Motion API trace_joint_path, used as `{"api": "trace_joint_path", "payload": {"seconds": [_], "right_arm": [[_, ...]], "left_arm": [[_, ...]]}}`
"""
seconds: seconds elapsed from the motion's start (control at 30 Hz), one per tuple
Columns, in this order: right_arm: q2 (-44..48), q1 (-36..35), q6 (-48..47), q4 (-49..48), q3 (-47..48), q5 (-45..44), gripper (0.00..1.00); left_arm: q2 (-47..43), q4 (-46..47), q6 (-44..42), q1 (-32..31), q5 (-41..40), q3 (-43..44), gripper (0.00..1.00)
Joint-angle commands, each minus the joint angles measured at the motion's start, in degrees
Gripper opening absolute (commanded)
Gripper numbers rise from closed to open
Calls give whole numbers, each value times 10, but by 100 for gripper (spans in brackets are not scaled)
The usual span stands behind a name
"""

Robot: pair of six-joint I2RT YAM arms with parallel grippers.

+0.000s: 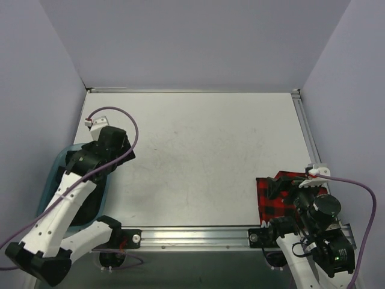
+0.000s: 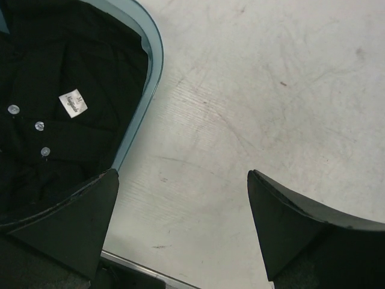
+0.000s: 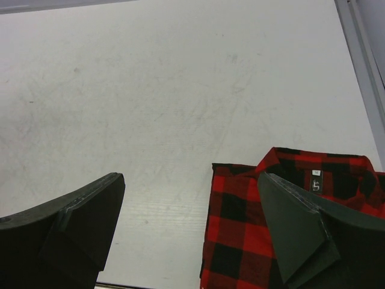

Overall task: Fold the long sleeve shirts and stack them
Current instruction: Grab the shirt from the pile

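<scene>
A black long sleeve shirt with white buttons and a white neck label lies bunched inside a teal tub at the table's near left. My left gripper hangs open beside the tub's rim, over bare table, holding nothing. The red-and-black check shirt lies folded flat at the near right corner, collar towards the far side. My right gripper is open and empty above the shirt's left edge, its right finger over the cloth and its left finger over the table.
The white table top spreads between the two arms. A metal rail runs along the near edge and another along the right side. Lilac walls close in the left, back and right.
</scene>
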State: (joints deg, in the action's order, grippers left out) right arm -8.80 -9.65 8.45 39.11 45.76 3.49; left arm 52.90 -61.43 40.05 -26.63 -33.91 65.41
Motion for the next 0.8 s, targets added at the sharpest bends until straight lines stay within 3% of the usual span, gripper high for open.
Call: {"api": "trace_joint_path", "payload": {"seconds": [0.0, 0.07, 0.27, 0.63, 0.77], "right_arm": [[-3, -12, -9, -24, -2, 17, 100], [-3, -16, -8, -25, -6, 19, 100], [9, -31, -6, -33, -16, 20, 100], [24, -49, -3, -46, -37, 28, 100], [24, -52, -4, -47, -40, 28, 100]], "left_arm": [[52, 38, 14, 66, 74, 11, 97], [80, 75, 10, 165, 117, -1, 98], [131, 96, 7, 354, 138, -37, 97], [140, 136, 62, 525, 119, -159, 97], [163, 170, 65, 556, 118, -211, 98]]}}
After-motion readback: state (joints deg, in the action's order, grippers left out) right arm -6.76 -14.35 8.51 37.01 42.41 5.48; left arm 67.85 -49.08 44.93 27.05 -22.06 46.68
